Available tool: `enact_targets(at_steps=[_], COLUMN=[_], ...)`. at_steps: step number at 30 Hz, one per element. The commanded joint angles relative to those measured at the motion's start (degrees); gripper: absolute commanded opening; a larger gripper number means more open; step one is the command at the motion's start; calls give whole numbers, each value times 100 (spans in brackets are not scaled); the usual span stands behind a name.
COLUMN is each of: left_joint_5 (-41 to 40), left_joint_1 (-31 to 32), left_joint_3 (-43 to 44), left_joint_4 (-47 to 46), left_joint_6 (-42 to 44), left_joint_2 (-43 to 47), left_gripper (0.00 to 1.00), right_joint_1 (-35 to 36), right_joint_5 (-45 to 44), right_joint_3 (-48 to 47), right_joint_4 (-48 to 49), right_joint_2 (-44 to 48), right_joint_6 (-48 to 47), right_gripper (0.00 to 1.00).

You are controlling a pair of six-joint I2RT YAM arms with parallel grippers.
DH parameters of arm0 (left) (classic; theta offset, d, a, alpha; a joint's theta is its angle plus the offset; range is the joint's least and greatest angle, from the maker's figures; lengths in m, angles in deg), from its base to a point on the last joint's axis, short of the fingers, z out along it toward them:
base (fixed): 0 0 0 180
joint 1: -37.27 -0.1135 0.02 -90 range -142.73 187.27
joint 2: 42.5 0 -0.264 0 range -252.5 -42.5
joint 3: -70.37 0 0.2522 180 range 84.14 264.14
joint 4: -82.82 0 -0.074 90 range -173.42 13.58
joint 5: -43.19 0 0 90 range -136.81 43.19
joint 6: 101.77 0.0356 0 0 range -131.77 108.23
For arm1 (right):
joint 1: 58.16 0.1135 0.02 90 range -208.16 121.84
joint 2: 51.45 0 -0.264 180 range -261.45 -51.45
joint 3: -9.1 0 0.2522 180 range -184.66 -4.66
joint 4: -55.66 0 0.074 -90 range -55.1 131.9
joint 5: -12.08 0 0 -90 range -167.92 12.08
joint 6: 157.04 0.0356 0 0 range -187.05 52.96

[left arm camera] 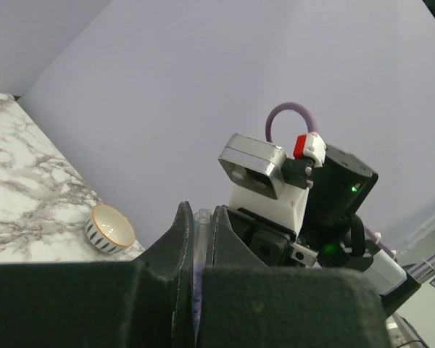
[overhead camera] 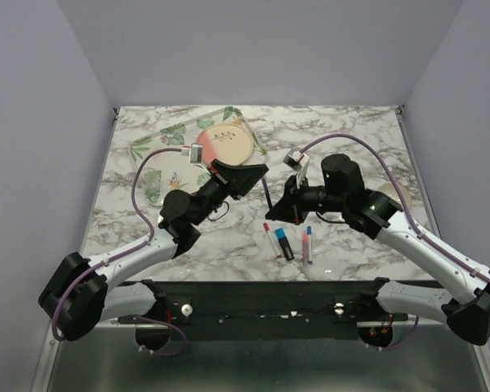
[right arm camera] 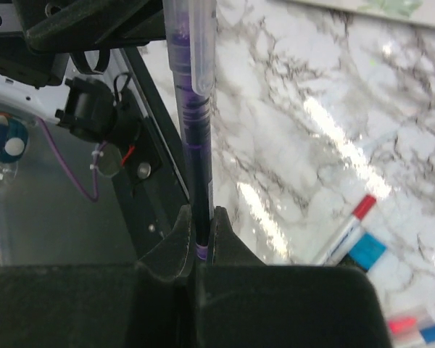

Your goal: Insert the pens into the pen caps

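My right gripper (overhead camera: 274, 211) (right arm camera: 200, 217) is shut on the lower end of the thin dark navy pen (right arm camera: 198, 167) (overhead camera: 266, 193) and holds it above the table. My left gripper (overhead camera: 257, 174) (left arm camera: 201, 217) is shut on a clear, purple-tinted cap (left arm camera: 200, 235) (right arm camera: 191, 43). The cap sits over the pen's upper end. On the table in front lie the white red-tipped pen (overhead camera: 272, 239) (right arm camera: 350, 230), the chunky dark marker with a blue cap (overhead camera: 284, 243) (right arm camera: 367, 251) and the pink-and-white pen (overhead camera: 308, 243) (right arm camera: 413, 330).
A round plate (overhead camera: 229, 144) lies on a leaf-patterned tray (overhead camera: 165, 145) at the back left. A small striped bowl (left arm camera: 110, 228) (overhead camera: 385, 194) stands at the right, partly behind my right arm. The black base rail (overhead camera: 261, 298) runs along the near edge.
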Motion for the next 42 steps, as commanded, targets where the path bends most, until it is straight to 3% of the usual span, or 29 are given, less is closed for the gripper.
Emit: enact_targets(at_steps=[1,4,6,7,13,17,22,28,35,42], left_joint_5=[2550,2576,2603,2585,2436,1778,838,-225,-404,-403], left_joint_1=[65,-401,-699,-796,-1166,-1193,-1184,-939,-754,-595], left_joint_3=[377,914,1205,1485,2111,2086,1166,653,644,706], left_joint_4=[2227,3142,3790,4021,5191,5859,5430,5148,4902,4761], left_joint_6=[-152,349,683,806,1510,1687,923,544,368,289], left_joint_2=[97,176,168,142,-122,-403,-842,-1326,-1941,-2477], left_gripper=[0,0,0,0,0,0,0,0,0,23], right_joint_1=[-375,-375,-375,-375,-375,-375,-375,-375,-375,-375], right_joint_5=[-486,-327,-109,-64,201,-273,-748,-1241,-1144,-1144], right_joint_3=[450,1127,1574,1733,2761,3157,3247,3019,3001,2939], right_joint_4=[4755,4650,4519,4430,3930,3411,3033,2479,2592,2576], right_joint_2=[367,771,983,1089,2134,2917,3550,3534,3287,3103], right_joint_6=[546,792,880,968,1329,1653,1804,1689,1768,1777], right_gripper=[4,26,35,48,82,88,91,91,91,91])
